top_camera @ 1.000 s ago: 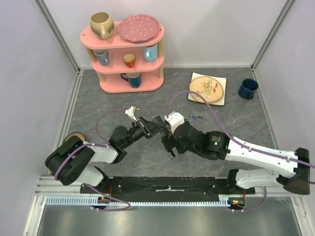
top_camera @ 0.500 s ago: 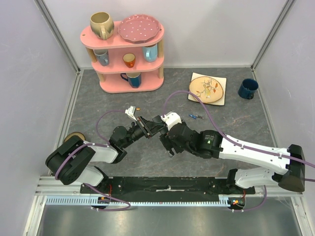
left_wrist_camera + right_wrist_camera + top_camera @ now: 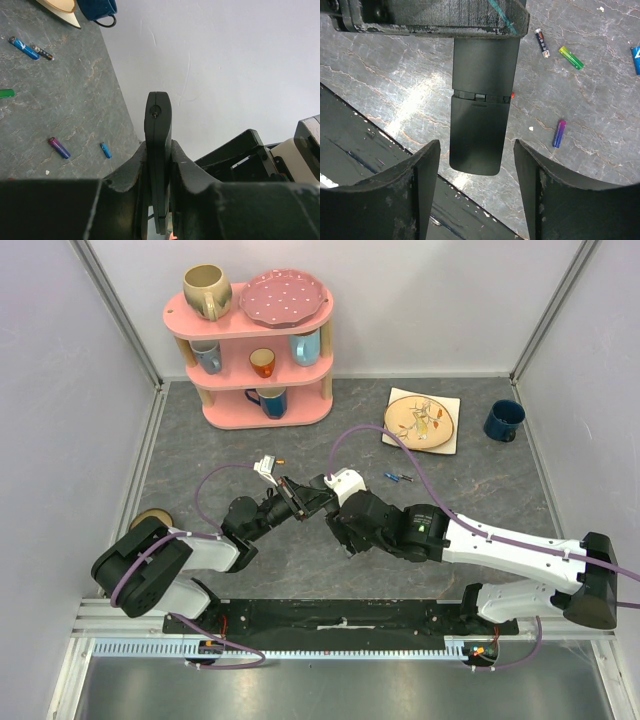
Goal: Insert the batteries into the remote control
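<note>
The remote control is held up off the table, near the middle of it. At the back left of the top view stands a pink shelf, well apart from the arms.

Right of that, the left gripper is clenched on one end of the remote control. In the left wrist view the remote control stands edge-on, pinched between the two fingers. Its free end points toward the right arm, and a seam crosses its flat back.

The right gripper is released and holds nothing. Its fingers stand on either side of that free end, with a gap showing on both sides and no contact.

Further right, the batteries lie loose on the table, untouched by either arm. In the right wrist view a red-tipped battery, mostly hidden, lies on the table nearest the remote control. The green battery and a dark battery lie close together farther off.

At the back right sit a square plate and, beside it, a dark blue mug.
</note>
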You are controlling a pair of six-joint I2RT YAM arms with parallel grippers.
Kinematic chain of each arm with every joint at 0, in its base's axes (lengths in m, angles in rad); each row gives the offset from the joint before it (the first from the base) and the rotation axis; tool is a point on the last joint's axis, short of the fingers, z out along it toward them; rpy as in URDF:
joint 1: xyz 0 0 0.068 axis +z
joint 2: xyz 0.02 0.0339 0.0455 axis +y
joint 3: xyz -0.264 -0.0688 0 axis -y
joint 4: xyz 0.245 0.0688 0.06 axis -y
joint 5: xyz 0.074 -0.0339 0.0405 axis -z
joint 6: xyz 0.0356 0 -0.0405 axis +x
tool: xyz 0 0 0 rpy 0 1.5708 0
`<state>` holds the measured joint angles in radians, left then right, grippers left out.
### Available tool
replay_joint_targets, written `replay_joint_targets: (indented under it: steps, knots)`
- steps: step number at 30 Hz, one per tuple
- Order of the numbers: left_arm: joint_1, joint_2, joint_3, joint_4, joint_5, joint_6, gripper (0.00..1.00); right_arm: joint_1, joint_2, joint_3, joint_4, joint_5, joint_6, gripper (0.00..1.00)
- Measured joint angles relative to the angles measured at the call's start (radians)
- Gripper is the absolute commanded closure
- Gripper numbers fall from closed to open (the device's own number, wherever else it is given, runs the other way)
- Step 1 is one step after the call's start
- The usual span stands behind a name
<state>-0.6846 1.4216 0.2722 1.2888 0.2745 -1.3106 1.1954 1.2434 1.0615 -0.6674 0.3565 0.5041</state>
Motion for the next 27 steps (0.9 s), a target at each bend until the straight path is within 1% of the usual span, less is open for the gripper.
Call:
replay_joint_targets:
  steps: [11, 18, 23, 27]
  knots:
    - [0.0, -0.005, 0.0, 0.0, 0.0, 0.0, 0.98, 0.0, 0.0, 0.0, 0.0, -0.005, 0.0, 0.39]
    - [0.0, -0.014, 0.0, -0.003, -0.001, 0.0, 0.98, 0.001, 0.0, 0.0, 0.0, -0.011, -0.003, 0.45]
    - [0.0, -0.019, 0.0, -0.009, -0.001, 0.0, 0.98, 0.001, 0.0, 0.0, 0.0, -0.011, -0.003, 0.52]
    - [0.002, -0.024, 0.0, -0.017, -0.002, 0.0, 0.98, 0.0, 0.0, 0.0, 0.0, -0.009, -0.004, 0.54]
